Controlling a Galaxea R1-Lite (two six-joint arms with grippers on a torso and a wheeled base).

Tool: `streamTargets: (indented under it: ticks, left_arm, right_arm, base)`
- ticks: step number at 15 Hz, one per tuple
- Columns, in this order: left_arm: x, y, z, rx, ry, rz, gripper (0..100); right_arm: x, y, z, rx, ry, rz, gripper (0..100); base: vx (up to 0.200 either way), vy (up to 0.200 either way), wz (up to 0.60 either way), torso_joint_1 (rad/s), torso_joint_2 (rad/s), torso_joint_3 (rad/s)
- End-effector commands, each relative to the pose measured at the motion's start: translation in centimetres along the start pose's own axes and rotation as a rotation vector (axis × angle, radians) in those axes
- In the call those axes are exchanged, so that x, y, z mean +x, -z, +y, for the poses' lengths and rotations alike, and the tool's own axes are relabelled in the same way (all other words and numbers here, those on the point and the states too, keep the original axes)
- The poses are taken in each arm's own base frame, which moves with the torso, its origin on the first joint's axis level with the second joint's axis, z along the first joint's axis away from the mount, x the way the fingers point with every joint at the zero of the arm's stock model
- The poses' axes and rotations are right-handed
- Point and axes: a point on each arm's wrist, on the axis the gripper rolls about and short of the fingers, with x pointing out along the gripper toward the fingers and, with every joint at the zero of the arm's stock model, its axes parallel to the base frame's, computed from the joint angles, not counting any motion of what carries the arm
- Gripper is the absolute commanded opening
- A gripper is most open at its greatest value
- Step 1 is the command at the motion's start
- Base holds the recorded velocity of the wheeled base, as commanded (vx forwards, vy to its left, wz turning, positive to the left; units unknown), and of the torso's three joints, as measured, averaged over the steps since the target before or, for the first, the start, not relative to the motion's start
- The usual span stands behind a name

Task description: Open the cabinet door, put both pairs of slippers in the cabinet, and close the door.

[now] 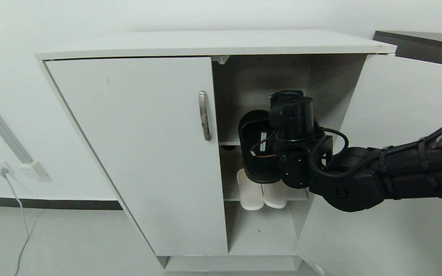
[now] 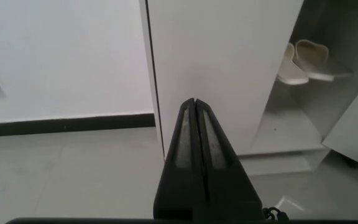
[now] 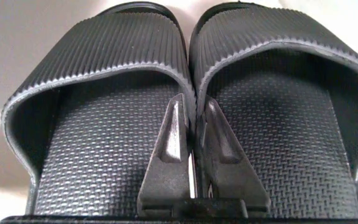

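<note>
Evidently the right gripper (image 3: 194, 155) is clamped on both black slippers (image 3: 123, 118) at their touching inner walls, so the pair moves as one. It hangs inside the cabinet (image 1: 205, 44), seemingly not yet set down, above the white slippers (image 1: 261, 195) (heels over the shelf's (image 1: 230, 199) front edge). The left gripper (image 2: 194, 143) is closed and empty.

Bright, diffuse room light; cabinet (image 1: 213, 42) interior shaded; head view edges slightly bowed.

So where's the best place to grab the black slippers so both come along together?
Pinch the two touching inner walls of the black slippers, one of the fingers in each footbed, coming from the heel end: the straps close off the toe end. The right gripper holds them so.
</note>
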Motion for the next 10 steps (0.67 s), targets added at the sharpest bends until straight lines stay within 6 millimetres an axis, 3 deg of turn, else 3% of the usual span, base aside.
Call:
streamTargets:
  ticks: [1, 4, 10]
  left_arm:
    - [0.0, 0.0, 0.0, 0.000, 0.002, 0.001, 0]
    - [0.0, 0.0, 0.0, -0.001, 0.000, 0.001, 0]
    - [0.0, 0.0, 0.0, -0.001, -0.001, 0.001, 0]
  right_arm:
    - [0.0, 0.0, 0.0, 0.001, -0.001, -0.001, 0]
    - [0.3, 0.0, 0.3, 0.000, -0.039, 0.007, 0]
    - [4.3, -1.4, 0.2, -0.011, -0.037, 0.028, 0]
  base:
    - [0.000, 0.000, 0.00, 0.000, 0.00, 0.000]
    - [0.000, 0.000, 0.00, 0.000, 0.00, 0.000]
    - [0.000, 0.000, 0.00, 0.000, 0.00, 0.000]
